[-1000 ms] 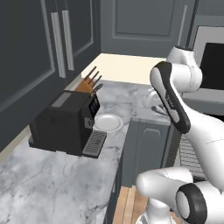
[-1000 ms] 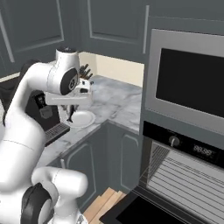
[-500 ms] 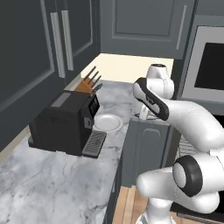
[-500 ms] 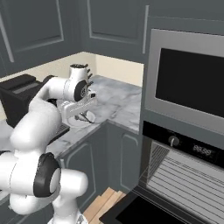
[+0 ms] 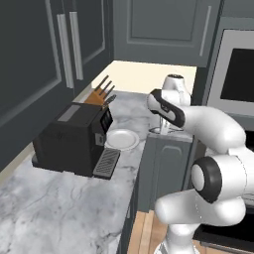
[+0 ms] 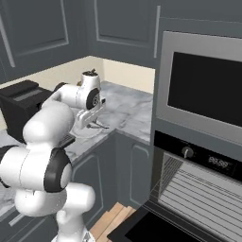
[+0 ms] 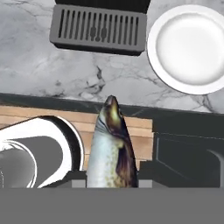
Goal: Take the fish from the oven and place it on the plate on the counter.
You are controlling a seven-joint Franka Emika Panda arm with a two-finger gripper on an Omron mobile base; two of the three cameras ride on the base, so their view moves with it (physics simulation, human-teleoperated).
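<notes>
Hand view, bottom centre: gripper (image 7: 111,181) pinching fish (image 7: 112,151), long axis running up-frame, nose toward counter (image 7: 65,78) edge. Farther, upper right of frame: plate (image 7: 192,48) bare, well apart from nose. Carry needed up and rightward.

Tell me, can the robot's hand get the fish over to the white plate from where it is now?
Probably yes. The gripper holds the fish at the counter edge, and the plate sits bare just ahead beside the coffee machine's drip tray, with nothing lying between them.
</notes>
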